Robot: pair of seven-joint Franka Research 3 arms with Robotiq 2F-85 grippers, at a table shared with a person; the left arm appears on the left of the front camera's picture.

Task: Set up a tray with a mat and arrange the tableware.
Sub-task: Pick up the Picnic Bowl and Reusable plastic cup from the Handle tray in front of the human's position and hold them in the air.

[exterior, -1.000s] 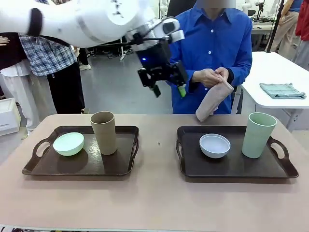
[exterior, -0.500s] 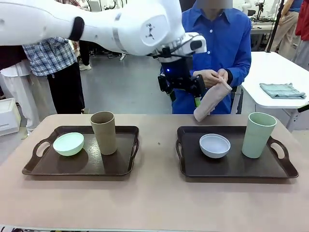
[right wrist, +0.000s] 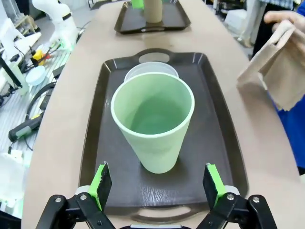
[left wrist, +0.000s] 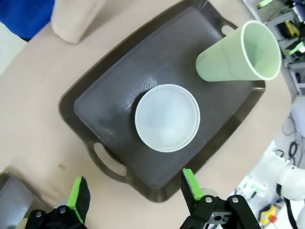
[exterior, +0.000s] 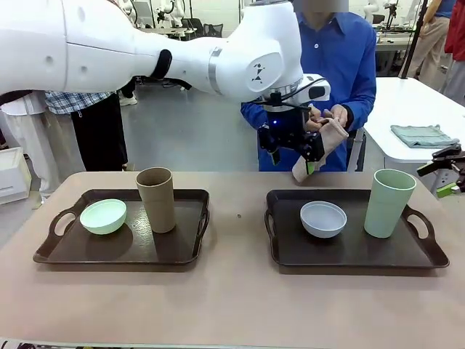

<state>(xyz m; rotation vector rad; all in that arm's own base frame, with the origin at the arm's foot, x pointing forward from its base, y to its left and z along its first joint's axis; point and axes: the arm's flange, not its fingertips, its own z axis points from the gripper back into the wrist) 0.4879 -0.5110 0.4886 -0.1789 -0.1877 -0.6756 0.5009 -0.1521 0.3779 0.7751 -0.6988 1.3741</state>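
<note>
Two trays rest on the bench (exterior: 232, 305).

Left hand (exterior: 293, 161): fingers apart, holding nothing. It is raised above the bench, just beside the folded beige mat (exterior: 320, 154) that a person grips at the far side. Below this hand lies the right tray (exterior: 287, 251). It carries the pale blue bowl (exterior: 323, 219), seen ahead of the open fingers in the left wrist view, and the pale green cup (exterior: 389, 203).

Right hand (right wrist: 156, 180): fingers apart, empty, raised off the right tray's outer end. The pale green cup stands upright straight ahead of it, untouched.

Well apart from both hands, the left tray (exterior: 116, 251) carries the mint bowl (exterior: 103, 216) and the tan cup (exterior: 156, 198), side by side.
</note>
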